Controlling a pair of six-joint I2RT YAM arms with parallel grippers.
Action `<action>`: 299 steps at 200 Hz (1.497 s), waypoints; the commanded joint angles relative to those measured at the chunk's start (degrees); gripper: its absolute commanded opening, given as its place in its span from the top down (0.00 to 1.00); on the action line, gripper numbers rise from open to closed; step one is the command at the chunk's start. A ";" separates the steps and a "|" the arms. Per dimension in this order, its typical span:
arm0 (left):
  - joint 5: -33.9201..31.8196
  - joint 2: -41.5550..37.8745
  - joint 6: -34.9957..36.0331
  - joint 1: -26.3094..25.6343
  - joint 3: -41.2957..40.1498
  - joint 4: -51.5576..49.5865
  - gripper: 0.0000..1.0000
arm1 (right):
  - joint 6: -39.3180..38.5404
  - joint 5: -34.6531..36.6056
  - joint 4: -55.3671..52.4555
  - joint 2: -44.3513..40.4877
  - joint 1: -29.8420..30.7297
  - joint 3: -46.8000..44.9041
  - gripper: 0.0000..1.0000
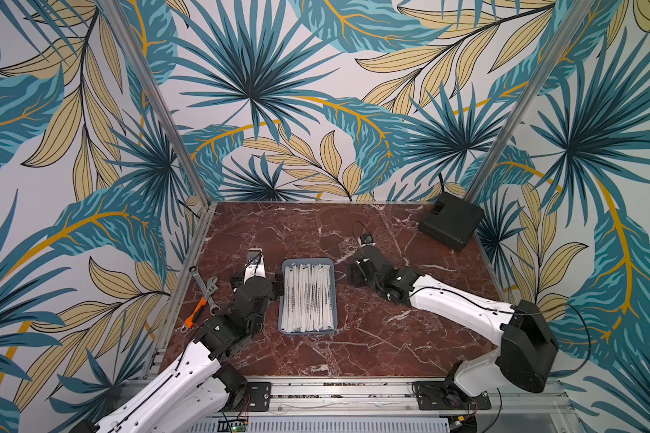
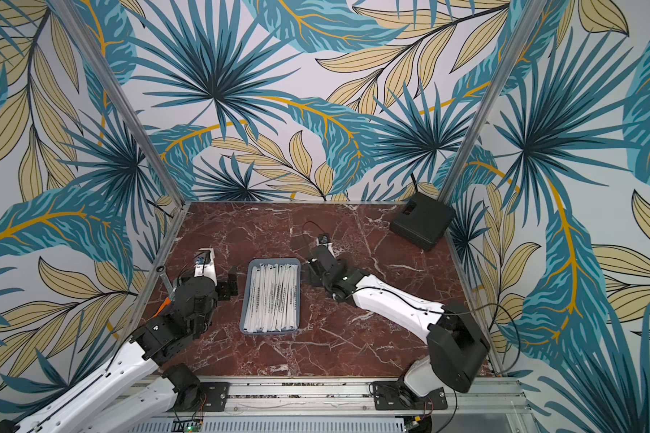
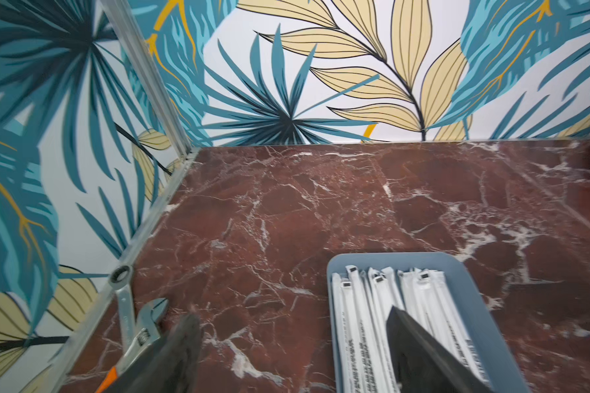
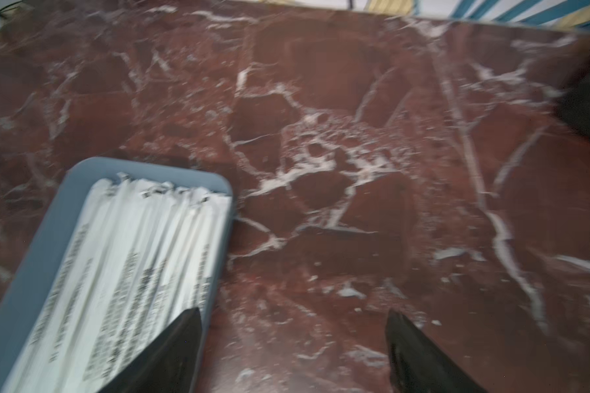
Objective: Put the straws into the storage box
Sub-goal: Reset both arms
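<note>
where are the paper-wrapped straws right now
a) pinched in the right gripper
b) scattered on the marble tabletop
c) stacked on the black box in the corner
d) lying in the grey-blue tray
d: in both top views the straws lie side by side, lengthwise, within the rim of the storage box, and both wrist views show them there too.
</note>
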 commanded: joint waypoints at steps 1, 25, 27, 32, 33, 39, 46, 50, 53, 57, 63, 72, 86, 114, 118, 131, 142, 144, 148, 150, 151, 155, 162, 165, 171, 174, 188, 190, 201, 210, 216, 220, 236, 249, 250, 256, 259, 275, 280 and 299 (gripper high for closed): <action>-7.75 0.55 13.36 2.77 -6.23 23.76 0.09 | -4.74 7.24 11.18 -4.61 -9.80 -5.39 0.13; -8.77 6.09 11.50 9.90 -8.41 30.56 0.07 | -11.33 8.58 26.91 -13.40 -20.96 -18.28 0.14; -8.57 6.53 11.33 10.45 -8.62 31.15 0.07 | -13.19 8.99 29.00 -13.67 -21.77 -19.71 0.13; -8.17 7.65 10.79 11.58 -9.26 32.84 0.07 | -15.09 9.49 30.68 -13.73 -23.00 -21.15 0.13; -8.06 7.94 10.72 11.72 -9.34 33.11 0.07 | -15.30 9.65 30.67 -13.68 -23.28 -21.30 0.13; -6.94 9.34 10.38 13.10 -9.99 34.94 0.07 | -15.83 10.27 29.20 -13.37 -24.73 -21.37 0.12; -5.61 11.50 10.37 14.57 -10.74 37.36 0.06 | -15.75 11.29 28.63 -12.77 -25.80 -21.46 0.12; -5.18 12.90 10.31 15.37 -10.94 38.54 0.06 | -15.06 11.88 29.69 -12.32 -26.19 -21.85 0.12; -4.73 13.88 10.31 15.82 -11.00 39.24 0.06 | -15.01 11.76 30.99 -12.05 -26.47 -22.37 0.12; -3.83 15.22 10.42 16.52 -11.05 40.05 0.06 | -15.61 10.81 32.98 -11.66 -26.83 -22.94 0.12; -2.07 17.14 10.61 17.62 -11.25 41.64 0.05 | -17.57 10.15 35.59 -10.62 -27.19 -23.74 0.11; 1.30 20.66 10.09 19.53 -11.89 45.34 0.05 | -20.95 11.56 40.65 -7.75 -27.57 -24.52 0.09; 8.55 25.78 9.02 22.19 -12.50 50.77 0.04 | -20.35 13.90 44.12 -4.14 -28.84 -25.19 0.09; 16.73 34.06 11.01 24.87 -11.66 54.93 0.03 | -19.22 6.49 50.96 -2.99 -31.07 -29.80 0.09; 16.98 35.11 10.90 25.37 -11.75 55.51 0.03 | -19.64 5.69 52.57 -2.45 -31.22 -30.21 0.09; 21.45 37.81 12.73 27.58 -13.70 62.71 0.02 | -20.14 2.14 53.41 -0.83 -32.00 -30.28 0.09; 23.38 38.27 13.33 29.24 -13.64 63.46 0.01 | -20.22 0.48 54.56 0.43 -32.53 -30.44 0.09; 23.97 38.46 13.41 29.56 -13.69 63.97 0.01 | -20.23 0.21 55.02 0.71 -32.59 -30.54 0.09; 25.01 39.04 13.54 30.26 -13.85 65.40 0.00 | -20.15 -0.30 56.09 1.35 -32.68 -30.85 0.09; 25.74 39.44 13.58 30.63 -14.00 66.08 0.00 | -20.12 -0.58 56.55 1.62 -32.76 -31.00 0.09; 26.08 39.61 13.66 30.78 -14.04 66.60 0.00 | -20.15 -0.75 56.83 1.82 -32.77 -31.05 0.09; 27.51 40.52 13.49 31.49 -14.24 68.02 0.00 | -20.48 -1.45 57.65 2.06 -32.94 -31.18 0.09; 30.02 41.99 13.06 32.67 -14.03 68.86 0.00 | -20.12 -2.59 56.48 1.71 -33.38 -31.13 0.08; 30.82 42.51 12.80 32.97 -13.88 68.57 0.00 | -19.78 -3.39 56.20 1.47 -33.66 -31.19 0.08; 32.24 43.71 12.84 33.37 -13.74 69.26 0.00 | -19.67 -4.93 56.83 1.63 -34.12 -31.51 0.08; 32.77 44.50 13.12 33.39 -13.73 69.98 0.00 | -19.81 -5.60 57.52 1.72 -34.25 -31.73 0.08; 32.68 46.96 12.91 33.58 -13.22 71.29 0.00 | -20.37 -9.23 60.02 2.41 -34.79 -33.17 0.08; 32.67 47.33 12.65 33.79 -13.21 71.44 0.00 | -20.53 -9.91 60.83 2.64 -34.91 -33.36 0.08; 33.45 50.10 11.91 34.90 -13.05 74.31 0.00 | -22.19 -11.53 66.46 4.62 -35.07 -34.92 0.02; 32.75 49.35 10.96 35.06 -12.61 71.40 0.00 | -21.61 -11.53 63.83 3.90 -35.05 -34.40 0.01; 31.93 48.43 10.00 35.57 -11.63 68.22 0.00 | -21.06 -11.74 62.00 3.40 -35.24 -33.86 0.01; 30.87 48.24 8.65 36.26 -11.12 67.08 0.00 | -20.93 -12.01 61.97 3.44 -35.44 -33.75 0.01; 31.45 49.28 5.94 38.68 -12.09 70.95 0.00 | -20.90 -12.35 62.22 3.56 -35.68 -33.79 0.00; 31.53 48.69 5.79 38.67 -11.98 69.32 0.00 | -20.88 -12.46 62.39 3.59 -35.68 -33.83 0.00; 31.61 48.63 5.80 38.67 -11.98 69.28 0.00 | -20.88 -12.44 62.39 3.63 -35.68 -33.83 0.00; 31.68 48.69 5.84 38.67 -12.04 69.70 0.00 | -20.88 -12.50 62.34 3.64 -35.68 -33.83 0.01; 31.69 48.88 5.99 38.62 -12.18 70.33 0.00 | -20.86 -12.48 62.24 3.53 -35.73 -33.77 0.00; 31.71 48.98 6.09 38.58 -12.52 70.95 0.00 | -20.81 -12.58 62.29 3.56 -35.77 -33.74 0.01; 31.76 49.12 6.21 38.58 -12.36 71.03 0.00 | -20.84 -12.59 62.23 3.55 -35.77 -33.75 0.00; 32.30 49.14 6.50 38.51 -12.06 70.49 0.00 | -20.79 -12.60 62.23 3.61 -35.73 -33.74 0.01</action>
